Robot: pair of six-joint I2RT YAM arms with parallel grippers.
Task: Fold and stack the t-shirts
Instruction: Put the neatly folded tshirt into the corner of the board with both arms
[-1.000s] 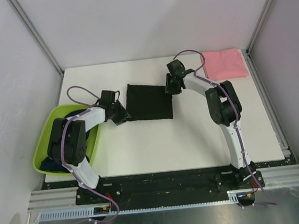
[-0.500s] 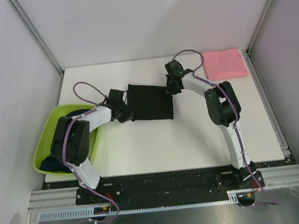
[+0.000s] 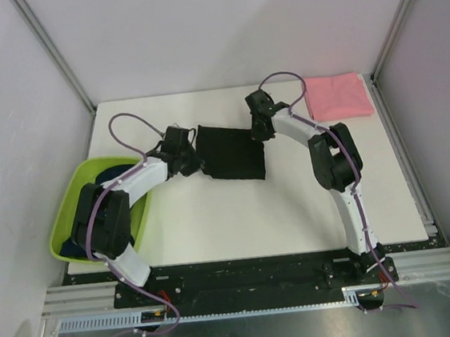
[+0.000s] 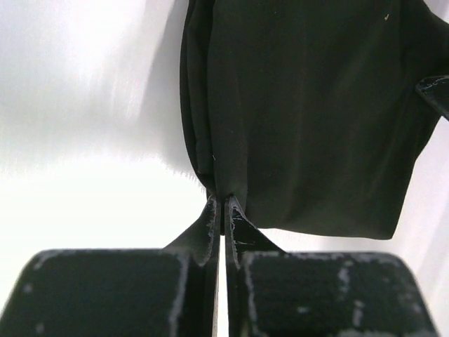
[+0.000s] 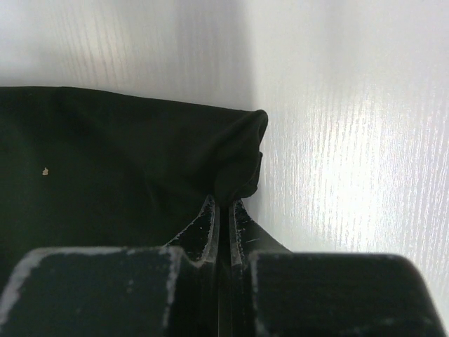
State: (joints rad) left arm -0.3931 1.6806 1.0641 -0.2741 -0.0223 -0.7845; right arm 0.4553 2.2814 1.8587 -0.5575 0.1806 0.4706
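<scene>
Both pincers are clamped tight on the folded black t-shirt, mid-table. My left gripper pinches its left edge, my right gripper its far right corner. Pink t-shirt lies folded flat at the table's far right corner. Dark cloth sits in the green basin, left side.

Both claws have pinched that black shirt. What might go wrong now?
1. The left gripper and right gripper each nip only a sliver at the edge of the black shirt, so it may slip out when lifted.
2. Folded layers show at the left pinch; any missed layer could let the fold fall open.
3. Its middle could sag and drag on the table.
</scene>
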